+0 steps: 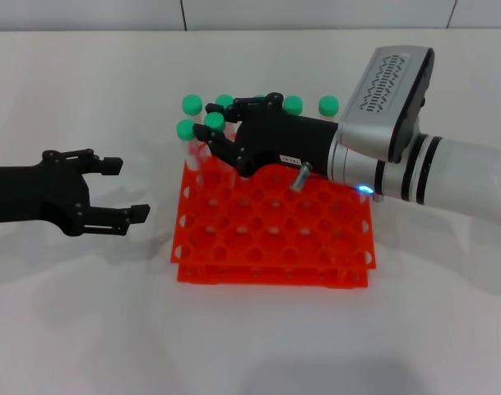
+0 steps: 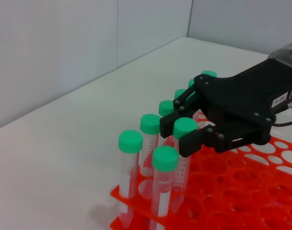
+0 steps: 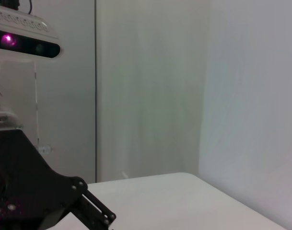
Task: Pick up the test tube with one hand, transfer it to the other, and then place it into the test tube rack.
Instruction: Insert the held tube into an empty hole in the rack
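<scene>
The orange-red test tube rack (image 1: 275, 247) stands mid-table; it also shows in the left wrist view (image 2: 241, 191). My right gripper (image 1: 221, 127), black with a white label, reaches over the rack's far left corner. It is closed around a green-capped test tube (image 1: 215, 122) that stands upright with its lower end in a rack hole. The left wrist view shows this gripper (image 2: 181, 125) with its fingers on either side of the tube (image 2: 185, 128), just below the cap. My left gripper (image 1: 127, 189), unlabelled, is open and empty, left of the rack.
Several other green-capped tubes stand along the rack's far row (image 1: 293, 104) and left side (image 1: 185, 129), close around the held one; two stand nearest in the left wrist view (image 2: 165, 158). The white table (image 1: 250, 346) lies all around.
</scene>
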`<action>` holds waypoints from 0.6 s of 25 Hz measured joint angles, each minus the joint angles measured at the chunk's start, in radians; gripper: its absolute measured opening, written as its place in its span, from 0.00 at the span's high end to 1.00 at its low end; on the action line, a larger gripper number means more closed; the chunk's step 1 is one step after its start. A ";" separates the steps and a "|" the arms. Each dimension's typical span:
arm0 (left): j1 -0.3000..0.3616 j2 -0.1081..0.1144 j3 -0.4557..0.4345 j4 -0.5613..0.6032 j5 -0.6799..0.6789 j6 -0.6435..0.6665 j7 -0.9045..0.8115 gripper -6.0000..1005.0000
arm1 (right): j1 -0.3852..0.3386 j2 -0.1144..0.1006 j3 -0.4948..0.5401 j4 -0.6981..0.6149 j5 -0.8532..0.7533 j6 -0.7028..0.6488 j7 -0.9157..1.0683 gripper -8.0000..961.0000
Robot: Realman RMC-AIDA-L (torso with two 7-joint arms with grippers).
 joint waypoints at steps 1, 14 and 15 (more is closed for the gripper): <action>0.000 0.000 0.000 0.000 0.000 0.000 0.000 0.11 | 0.000 0.000 0.000 0.000 0.000 -0.002 0.000 0.71; 0.001 0.006 -0.003 0.000 -0.001 -0.002 0.000 0.11 | -0.015 -0.007 0.006 -0.023 -0.016 -0.051 -0.012 0.42; 0.001 0.006 -0.006 0.000 -0.001 -0.002 0.000 0.11 | -0.025 -0.010 0.011 -0.035 -0.017 -0.055 -0.012 0.40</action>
